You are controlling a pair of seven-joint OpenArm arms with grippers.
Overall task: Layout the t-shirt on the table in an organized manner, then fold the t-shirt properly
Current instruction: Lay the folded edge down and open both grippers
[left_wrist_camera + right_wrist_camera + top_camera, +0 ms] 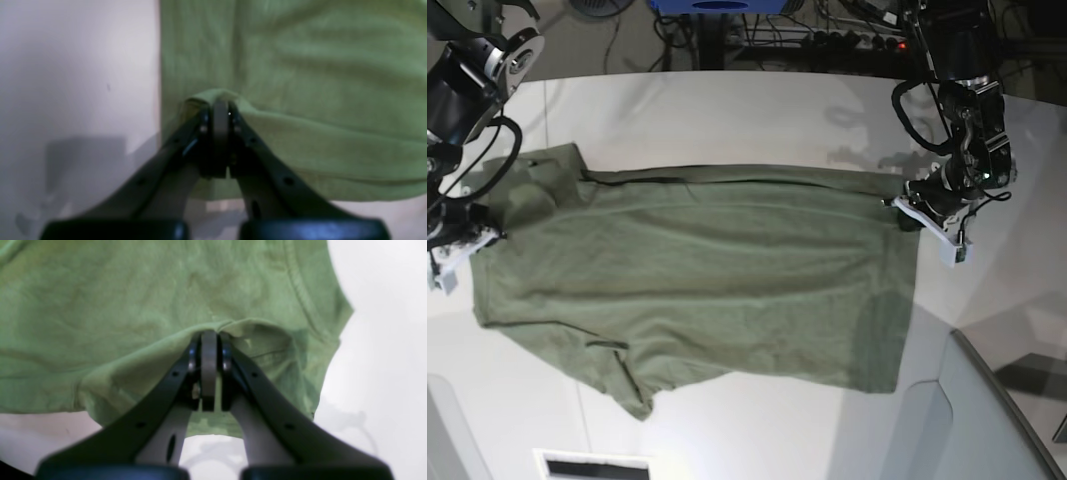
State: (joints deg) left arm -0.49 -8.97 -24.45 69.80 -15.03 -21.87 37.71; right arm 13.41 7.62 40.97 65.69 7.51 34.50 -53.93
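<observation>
The olive-green t-shirt (707,270) lies spread across the white table (727,110), its length running left to right, with one sleeve at the far left and another at the front. My left gripper (907,212) is shut on the shirt's right-hand edge near its far corner. In the left wrist view the left gripper (220,101) pinches a raised fold of the t-shirt (317,83). My right gripper (485,238) is shut on the left end of the shirt, below the far sleeve. In the right wrist view the right gripper (209,333) holds a lifted ridge of the t-shirt (116,306).
A grey angled panel (987,420) rises at the front right corner. Cables and equipment (827,30) sit beyond the table's far edge. A small white slotted plate (592,465) is at the front edge. Bare tabletop (66,66) lies beside the shirt's edge.
</observation>
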